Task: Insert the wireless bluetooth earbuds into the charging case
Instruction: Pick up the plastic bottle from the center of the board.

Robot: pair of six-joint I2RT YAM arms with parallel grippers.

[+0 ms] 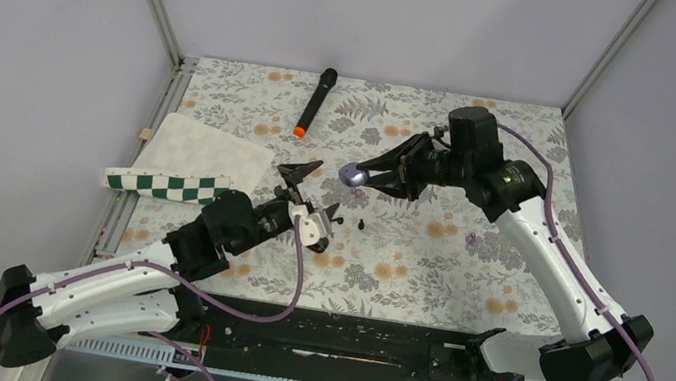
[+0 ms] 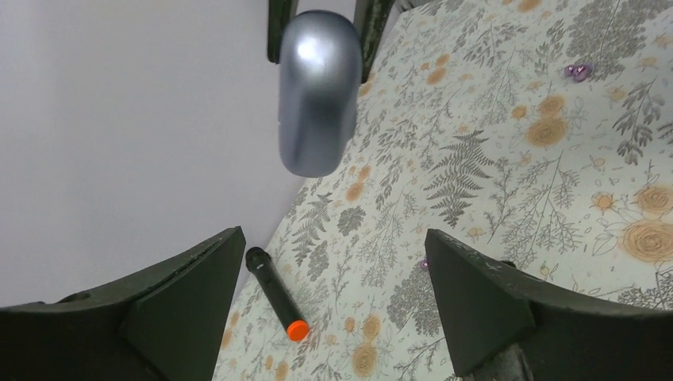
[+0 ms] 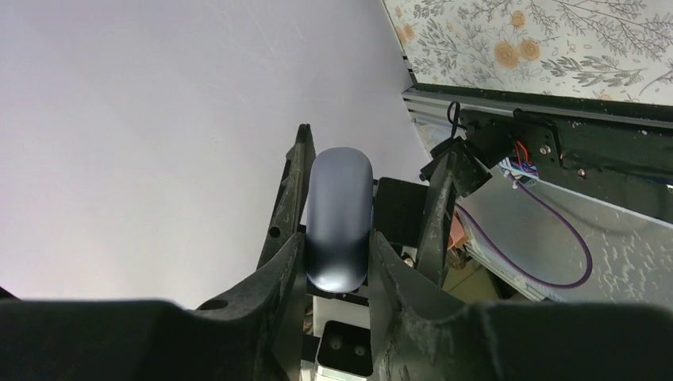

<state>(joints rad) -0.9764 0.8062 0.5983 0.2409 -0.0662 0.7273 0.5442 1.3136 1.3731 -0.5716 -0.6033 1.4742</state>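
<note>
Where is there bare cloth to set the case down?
Free: the near strip of tablecloth along the black rail, and the far stretch between the orange-tipped stick and the right hand. Crowded: the centre, where the open left hand faces the right hand's charging case, near an earbud.

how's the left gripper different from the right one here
The right gripper is shut on the silvery-grey charging case, while the left gripper stands open and holds nothing. The right gripper reaches in from the far right, the left gripper from the near left. Both have dark fingers and face each other across the case.
</note>
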